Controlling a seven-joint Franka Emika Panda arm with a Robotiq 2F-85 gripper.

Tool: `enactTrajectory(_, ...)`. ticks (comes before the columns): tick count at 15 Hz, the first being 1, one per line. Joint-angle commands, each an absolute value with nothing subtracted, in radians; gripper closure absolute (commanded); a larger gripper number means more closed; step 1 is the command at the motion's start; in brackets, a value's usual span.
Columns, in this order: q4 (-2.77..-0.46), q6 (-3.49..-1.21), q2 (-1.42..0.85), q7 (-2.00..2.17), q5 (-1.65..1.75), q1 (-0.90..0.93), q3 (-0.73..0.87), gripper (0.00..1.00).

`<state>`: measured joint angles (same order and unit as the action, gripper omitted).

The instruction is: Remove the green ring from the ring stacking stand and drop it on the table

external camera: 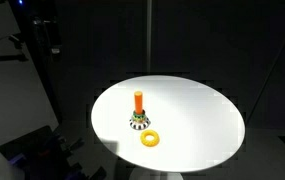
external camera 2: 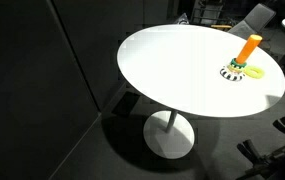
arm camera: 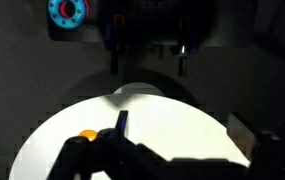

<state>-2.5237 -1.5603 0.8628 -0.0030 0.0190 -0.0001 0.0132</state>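
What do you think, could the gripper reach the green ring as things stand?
Probably yes: the green ring sits low on the ring stacking stand, nothing above it; the yellow ring lies beside the base.

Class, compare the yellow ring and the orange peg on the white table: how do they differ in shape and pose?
The orange peg stands upright; the yellow ring lies flat. The peg is a solid rod; the ring has a hole through it. The peg rises from a mottled base; the ring rests directly on the table. Both are warm-coloured and sit close together.
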Motion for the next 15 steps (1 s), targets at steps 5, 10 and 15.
enactTrajectory(5, -2.522, -1.558, 0.862, -0.004, 0.018, -0.002, 0.011, 0.00)
enactTrajectory(10, -2.494, -1.625, 0.807, 0.035, 0.005, -0.004, -0.008, 0.00)
enactTrajectory(15, -2.469, -1.748, 0.703, 0.070, 0.008, -0.012, -0.016, 0.00)
